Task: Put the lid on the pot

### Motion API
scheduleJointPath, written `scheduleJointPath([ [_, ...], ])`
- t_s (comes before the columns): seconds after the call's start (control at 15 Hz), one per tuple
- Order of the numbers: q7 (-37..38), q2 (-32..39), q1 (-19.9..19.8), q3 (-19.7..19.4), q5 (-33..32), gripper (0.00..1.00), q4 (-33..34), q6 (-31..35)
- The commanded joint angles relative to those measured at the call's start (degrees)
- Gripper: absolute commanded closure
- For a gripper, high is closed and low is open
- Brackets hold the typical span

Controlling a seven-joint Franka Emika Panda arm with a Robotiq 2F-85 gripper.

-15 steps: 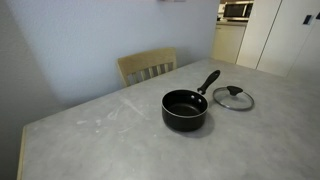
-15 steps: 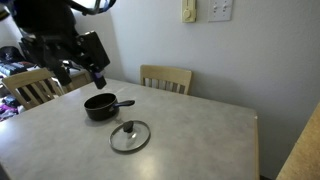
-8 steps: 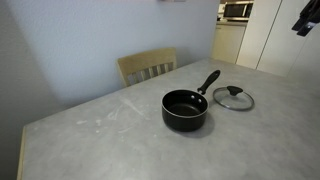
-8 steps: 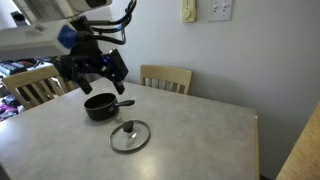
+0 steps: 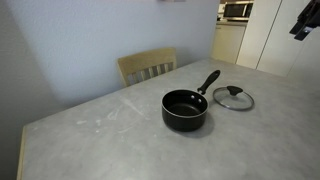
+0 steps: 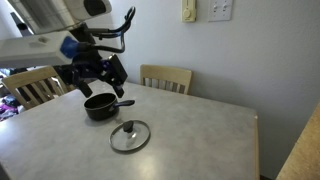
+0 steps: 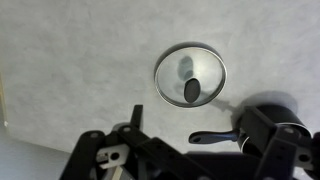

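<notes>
The small black pot (image 5: 185, 108) stands on the grey table with its long handle pointing at the far side; it also shows in an exterior view (image 6: 99, 106). The glass lid (image 5: 233, 97) with its black knob lies flat on the table beside the pot, apart from it, in both exterior views (image 6: 130, 136). My gripper (image 6: 100, 80) hangs open and empty above the table, off to the side of the pot. In the wrist view the lid (image 7: 190, 72) lies ahead of the open jaws (image 7: 198, 125). The pot's handle (image 7: 215, 138) shows between them, and the pot's body is mostly hidden behind the right finger.
A wooden chair (image 5: 147, 66) stands at the table's far edge, and it shows again in an exterior view (image 6: 166, 78). A further chair (image 6: 30, 86) stands at the side. The wall is close behind the table. White cabinets (image 5: 262, 35) stand past the table's end.
Over the second the arm swung toward the pot and lowered. In the last half second it shifted only slightly. Pot and lid have not moved.
</notes>
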Motion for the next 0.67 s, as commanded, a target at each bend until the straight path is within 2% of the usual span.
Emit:
scheduleJointPath([
  [0.0, -1.9, -0.5, 0.7, 2.0, 1.3, 0.0, -4.7, 6.1],
  [0.13, -2.1, 1.0, 1.6, 3.6, -0.1, 0.0, -5.2, 8.1],
  [0.27, -2.3, 3.2, 2.8, 4.8, -0.6, 0.0, -3.9, 6.0],
  [0.6, -3.0, 9.1, 2.5, 7.2, -2.9, 0.0, 0.8, 1.9],
])
